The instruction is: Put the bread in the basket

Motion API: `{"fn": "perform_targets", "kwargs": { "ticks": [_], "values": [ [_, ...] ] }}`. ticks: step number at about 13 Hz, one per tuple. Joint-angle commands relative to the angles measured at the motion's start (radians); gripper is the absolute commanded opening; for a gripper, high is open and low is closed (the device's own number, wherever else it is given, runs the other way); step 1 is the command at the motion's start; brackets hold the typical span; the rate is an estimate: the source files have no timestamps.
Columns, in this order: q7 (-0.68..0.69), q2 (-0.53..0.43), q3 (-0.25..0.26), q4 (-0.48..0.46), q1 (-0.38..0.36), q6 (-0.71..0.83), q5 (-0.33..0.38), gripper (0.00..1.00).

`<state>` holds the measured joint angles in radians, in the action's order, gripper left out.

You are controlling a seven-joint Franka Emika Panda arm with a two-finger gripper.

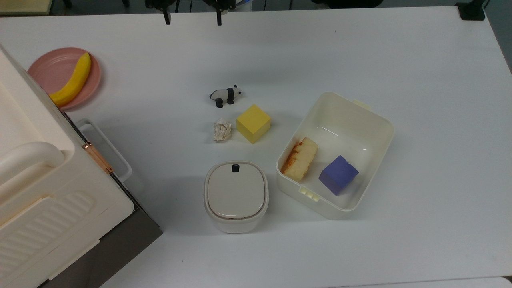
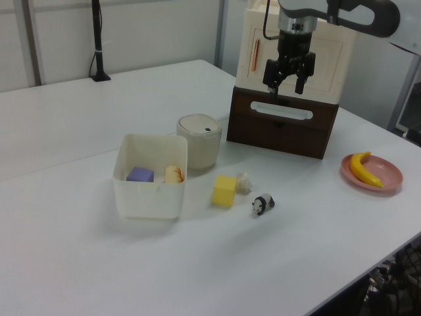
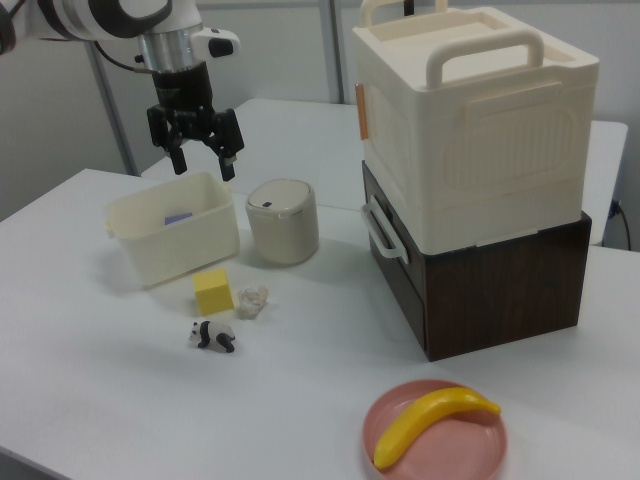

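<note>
The bread (image 1: 300,159) lies inside the basket (image 1: 385,121), against the wall on the top view's left, beside a purple cube (image 1: 338,175). In the left view the bread (image 2: 173,174) peeks over the rim of the basket (image 2: 148,191). My gripper (image 1: 192,18) hangs open and empty at the top view's upper edge, far from the basket. The gripper (image 2: 287,83) appears high in front of the stacked boxes in the left view. It stands above and behind the basket (image 3: 175,245) in the right view, fingers (image 3: 228,165) spread apart around the gripper (image 3: 204,160) centre.
A yellow cube (image 1: 253,123), crumpled paper (image 1: 222,130) and toy panda (image 1: 226,95) sit mid-table. A lidded white bin (image 1: 236,196) stands beside the basket. A banana (image 1: 72,82) rests on a pink plate (image 1: 48,66). A cream box on a dark drawer unit (image 3: 480,200) is tall.
</note>
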<state>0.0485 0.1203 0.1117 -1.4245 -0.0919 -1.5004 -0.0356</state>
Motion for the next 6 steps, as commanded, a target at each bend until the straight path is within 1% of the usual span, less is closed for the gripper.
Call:
{"fn": "perform_targets", "kwargs": {
  "ticks": [1, 6],
  "values": [
    [-0.036, -0.033, 0.005, -0.037, -0.008, -0.003, 0.016, 1.0],
    [-0.039, -0.034, 0.006, -0.05, -0.009, -0.006, 0.013, 1.0]
  ]
}}
